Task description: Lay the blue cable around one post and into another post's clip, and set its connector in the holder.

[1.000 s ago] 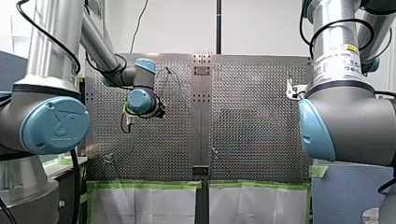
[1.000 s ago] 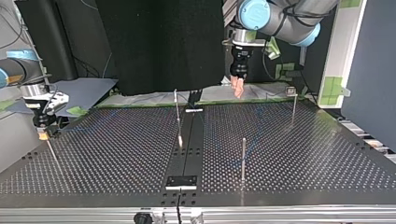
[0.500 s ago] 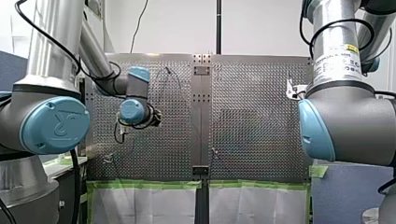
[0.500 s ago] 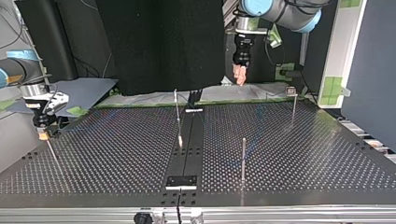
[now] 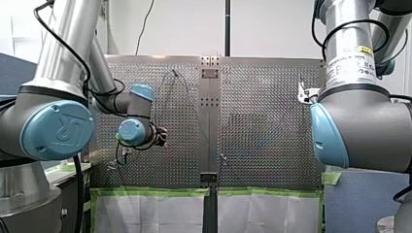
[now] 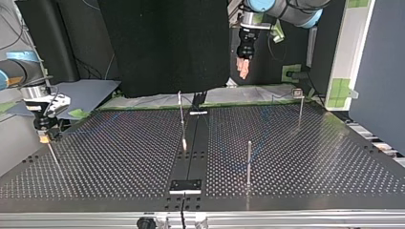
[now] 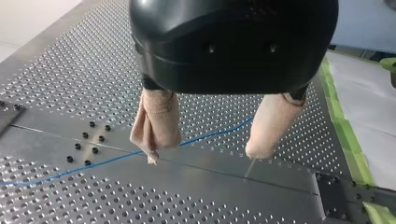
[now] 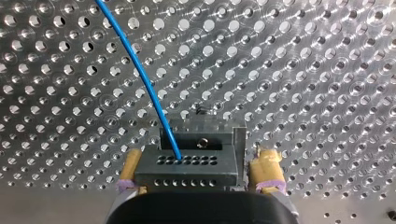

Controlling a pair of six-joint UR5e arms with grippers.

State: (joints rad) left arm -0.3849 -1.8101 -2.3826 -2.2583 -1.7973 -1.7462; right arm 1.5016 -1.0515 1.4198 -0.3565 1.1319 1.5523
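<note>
**Connector end between open pads, routing unconfirmed.** The right gripper (image 8: pixel 197 157) sits low at the perforated table (image 6: pixel 119 157). Its 2 yellow pads (image 8: pixel 264 165) stand open around the grey connector (image 8: pixel 187 170). From the connector the blue cable (image 8: pixel 140 79) runs away across the holes.

A metal bracket (image 8: pixel 217 139) stands just ahead of the connector and appears to touch it. It may be the holder, though the right wrist view does not settle whether the connector is seated.

The left gripper (image 6: pixel 243 69) hangs well above the table's far edge in the top view. Its 2 beige fingers (image 7: pixel 156 121) are spread apart with nothing between them. Below them the cable lies flat on the table, crossing the plain centre strip.

Upright posts (image 6: pixel 249 162) stand near the middle and right of the top view, 1 of them with a small block at its tip. The cable shows there only as faint blue traces, so whether it passes around any post or sits in a clip cannot be told.

On this evidence, the connector end looks at or close to its place, with the right gripper open around it. The lay around 1 post and into another's clip remains unconfirmed, and the raised, empty left gripper is engaged with nothing.
</note>
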